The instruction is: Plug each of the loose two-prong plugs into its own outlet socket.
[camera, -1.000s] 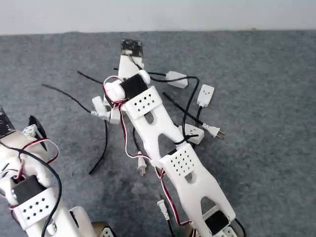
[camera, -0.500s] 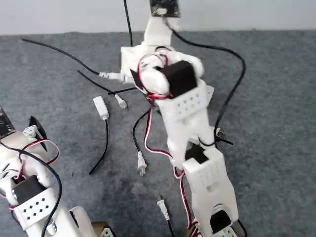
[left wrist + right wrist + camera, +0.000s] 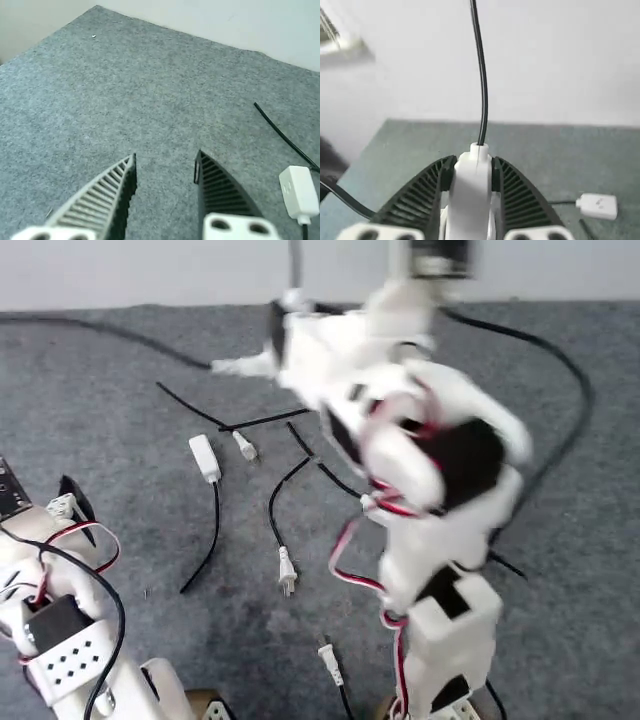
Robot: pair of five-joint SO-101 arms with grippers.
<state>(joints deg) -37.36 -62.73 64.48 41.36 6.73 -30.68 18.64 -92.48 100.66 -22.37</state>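
While the white connector is sitting clamped lengthwise in the right gripper, the jaws are pressing both of its flat sides and closing only as far as the body allows. Cannot tell if it is a plug or a socket end, because its near face is hidden. Its black cord is running straight up out of the far end. That is probably because the right arm is holding the piece high above the table, likely to keep the cord from dragging over the other leads.

Below it, on the table, the rest of the task's things are lying loose:
- A white socket block is lying with its lead trailing toward the near edge.
- A small plug is lying just beside that block.
- A second plug is lying nearer the arm bases.
- A third plug is lying close to the right arm's base.
- None of them are looking mated yet, so most of the task is looking undone.
- A flat white socket is lying on the table past the right gripper.

Farther out, the left gripper is hanging half open over bare table and holding nothing. A corded white block is lying near one of its fingers, so it is probably waiting to brace a socket.
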